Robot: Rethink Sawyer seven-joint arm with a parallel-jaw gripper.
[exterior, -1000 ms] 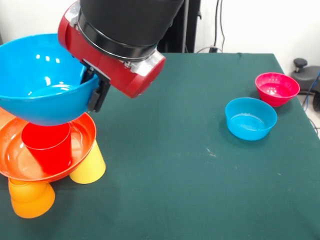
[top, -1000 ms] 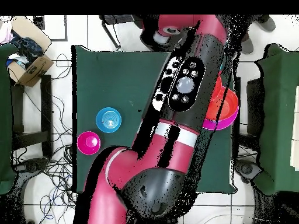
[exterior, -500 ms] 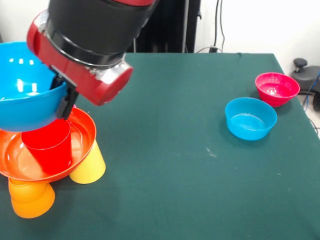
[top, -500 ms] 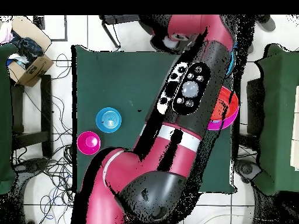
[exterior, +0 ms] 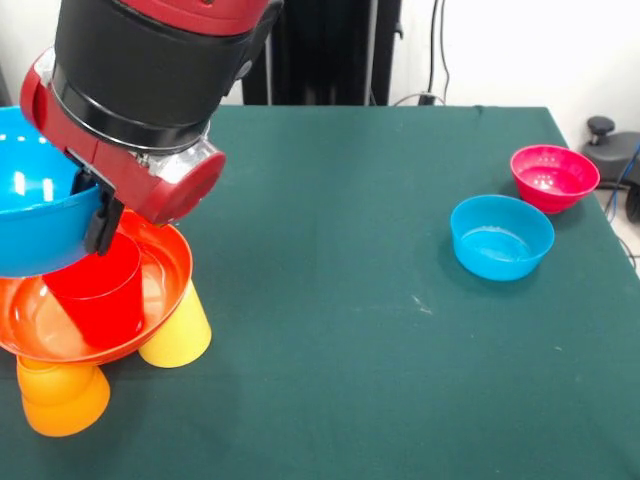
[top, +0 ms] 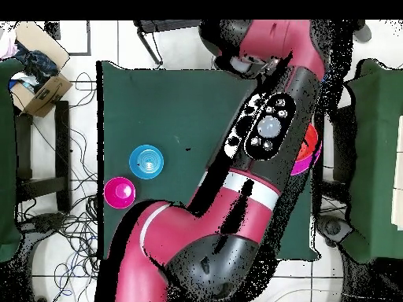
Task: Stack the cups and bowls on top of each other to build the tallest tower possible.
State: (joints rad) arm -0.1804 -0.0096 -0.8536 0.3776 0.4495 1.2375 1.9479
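A: Report on the end effector (exterior: 98, 225).

B: It is hanging at the left of the front view, under the red and black arm (exterior: 150, 90). A dark finger is pressing against the outer wall of the large blue bowl (exterior: 35, 205), at its rim. I am reading that as a grip on the bowl's rim; the inner finger is hidden.

A: Where is that bowl sitting?

B: It is hovering tilted above the tower (exterior: 90, 320), with its underside just over the red cup (exterior: 97, 295). Whether the two are touching, I cannot tell.

A: And the tower itself?

B: The red cup is standing upright inside a wide orange-red bowl (exterior: 160, 275). That bowl is resting on upturned cups: a yellow cup (exterior: 182, 330) at its right and an orange cup (exterior: 62, 398) at its front. All of this is sitting at the left edge of the green bench (exterior: 350, 330).

A: Anything lying apart from it?

B: Two small bowls are sitting well away at the right. The small blue bowl (exterior: 501, 237) is standing just beside the magenta bowl (exterior: 554, 178), both upright and empty.

A: The overhead view?

B: The arm is covering most of the tower there. Only slivers of orange-red and of a pink bowl (top: 303, 163) are showing past it.
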